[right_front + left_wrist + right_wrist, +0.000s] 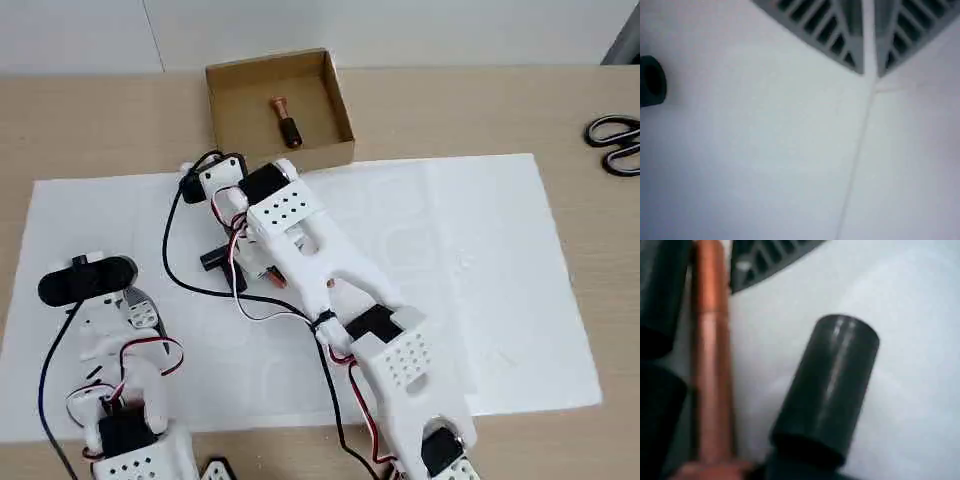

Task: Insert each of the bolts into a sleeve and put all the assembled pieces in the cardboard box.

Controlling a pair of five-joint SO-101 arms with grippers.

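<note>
The left gripper (pixel 140 308) sits low over the white paper sheet (pixel 480 280) at about 8 o'clock on the table, and we cannot tell whether it is open or closed. Toward the centre, the right gripper (pixel 245 268) hangs over the sheet at the end of an arm stretched in from 5 o'clock. We cannot make out its state either. Just beside it at 9 o'clock lies a black sleeve (pixel 213 258), and at 4 o'clock a copper bolt (pixel 275 283). The white arm and a looping black cable (pixel 170 255) cover much of that spot from above. At 12 o'clock the cardboard box (pixel 225 110) stands with its near wall touching the sheet's far edge, and one assembled piece (pixel 286 120) lies inside it. Scissors (pixel 615 142) lie at 2 o'clock on the bare wooden table (pixel 60 120), well apart from the rest. A pale wall runs behind. The right wrist view brings the bolt (pixel 710 365) and sleeve (pixel 830 385) close, lying side by side and apart on the paper. The left wrist view catches a black tube end (pixel 650 80) at the frame's edge on the paper; we cannot tell if it is that same sleeve.
</note>
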